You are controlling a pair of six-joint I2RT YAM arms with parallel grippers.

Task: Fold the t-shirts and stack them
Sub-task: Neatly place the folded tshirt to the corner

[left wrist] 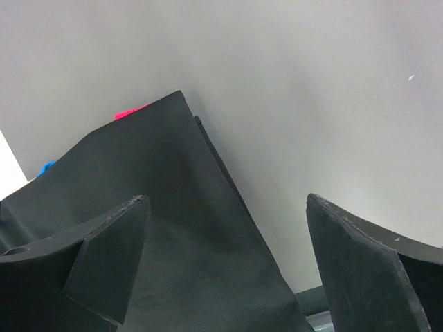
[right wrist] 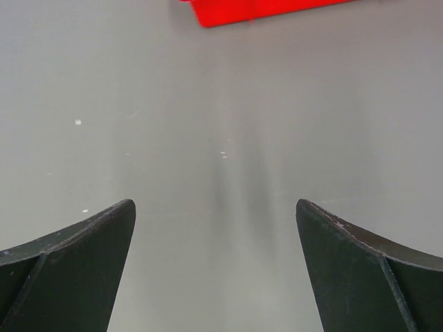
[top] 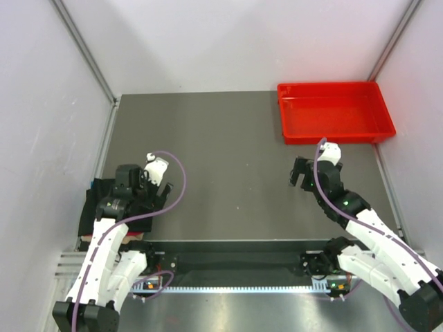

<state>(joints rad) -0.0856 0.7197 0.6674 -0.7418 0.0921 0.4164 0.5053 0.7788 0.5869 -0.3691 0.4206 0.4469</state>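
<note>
A folded black t-shirt [top: 93,216] lies at the table's left edge. In the left wrist view it [left wrist: 173,228] fills the lower left. A sliver of the crimson red t-shirt [left wrist: 131,112] and a bit of the blue one [left wrist: 47,167] show at its far edge, beneath it. My left gripper [top: 156,194] is open and empty just above the black shirt's right part, and in the left wrist view [left wrist: 225,200] the jaws stand wide apart. My right gripper [top: 299,173] is open and empty over bare table, as the right wrist view [right wrist: 214,204] shows.
A rigid red plastic tray [top: 336,111] stands at the back right, its near edge visible in the right wrist view [right wrist: 263,10]. White walls close in the grey table [top: 221,152] on the left, back and right.
</note>
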